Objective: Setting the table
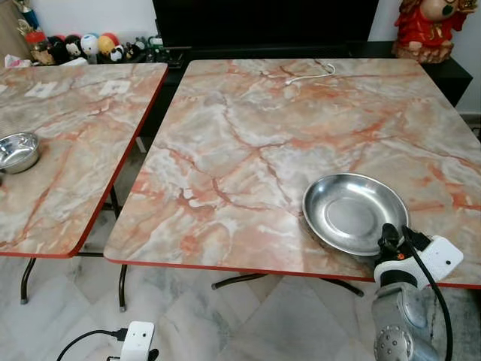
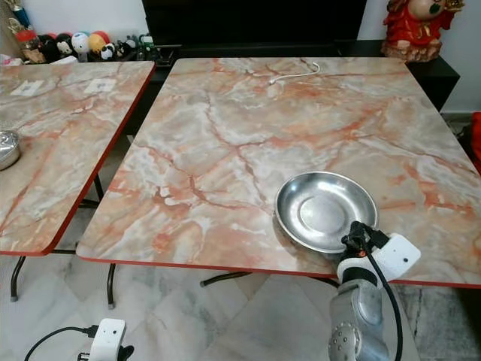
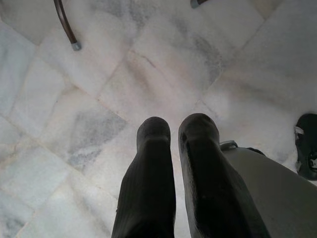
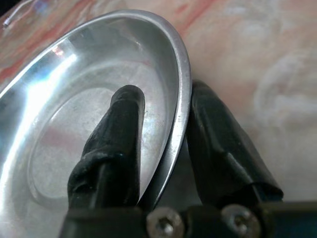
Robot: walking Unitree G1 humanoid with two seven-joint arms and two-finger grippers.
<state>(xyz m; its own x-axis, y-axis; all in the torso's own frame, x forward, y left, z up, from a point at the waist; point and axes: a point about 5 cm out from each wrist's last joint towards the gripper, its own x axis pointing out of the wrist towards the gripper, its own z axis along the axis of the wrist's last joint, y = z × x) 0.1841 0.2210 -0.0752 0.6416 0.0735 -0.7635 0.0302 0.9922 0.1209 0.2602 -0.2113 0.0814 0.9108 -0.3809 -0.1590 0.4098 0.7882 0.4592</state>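
Observation:
A round steel plate (image 1: pixel 353 212) lies flat on the big marble-pattern table (image 1: pixel 225 135), close to its front right edge. My right gripper (image 4: pixel 166 94) is at the plate's near rim and stands open. One of its fingers (image 4: pixel 119 134) rests inside the plate (image 4: pixel 64 109). The other finger (image 4: pixel 218 144) is outside the rim on the tabletop. My left gripper (image 3: pixel 174 130) hangs low on the left over the pale tiled floor, shut with nothing between its fingers.
A second marble table (image 1: pixel 68 135) stands to the left across a narrow gap and carries a small steel bowl (image 1: pixel 16 150). A white cable (image 1: pixel 310 75) lies at the big table's far edge. Toys (image 1: pixel 83 45) and a red figurine (image 1: pixel 425 26) line the dark shelf behind.

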